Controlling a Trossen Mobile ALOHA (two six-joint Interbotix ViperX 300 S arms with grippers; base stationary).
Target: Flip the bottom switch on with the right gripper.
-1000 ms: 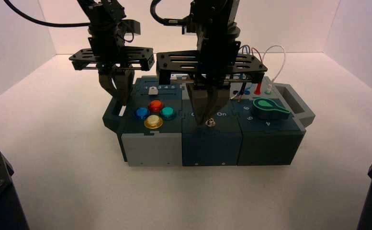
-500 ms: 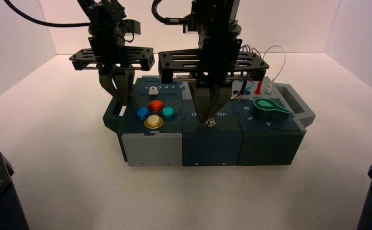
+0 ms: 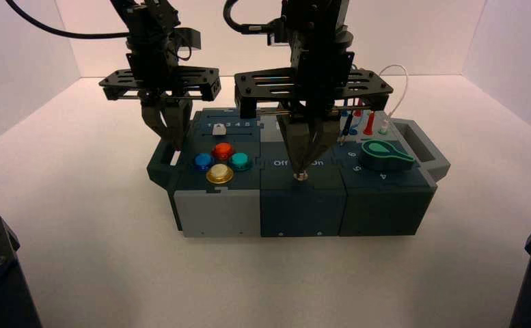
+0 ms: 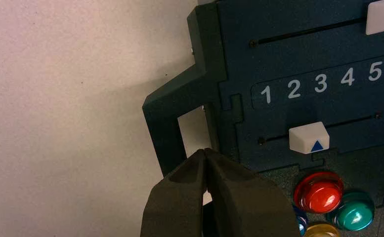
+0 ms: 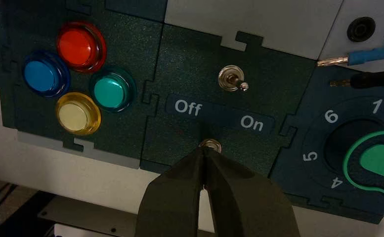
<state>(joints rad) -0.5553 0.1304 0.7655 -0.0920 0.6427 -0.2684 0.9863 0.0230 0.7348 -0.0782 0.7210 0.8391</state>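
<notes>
Metal and stiff, the bottom switch (image 5: 210, 146) is sitting at twelve o'clock of my pinched-together right end effector (image 5: 204, 159); nudging its stubby lever sideways should do.

White tabletop (image 3: 78, 205), plain white walls (image 3: 413, 34) on three sides, even light.

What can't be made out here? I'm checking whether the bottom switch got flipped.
- Bottom switch lever: in the right wrist view the right hand fingertips cover it, only the collar shows; too small in the high view.
- Yellow button and blue button: cut off by the left wrist view's edge, the blue one also behind the left hand.
</notes>
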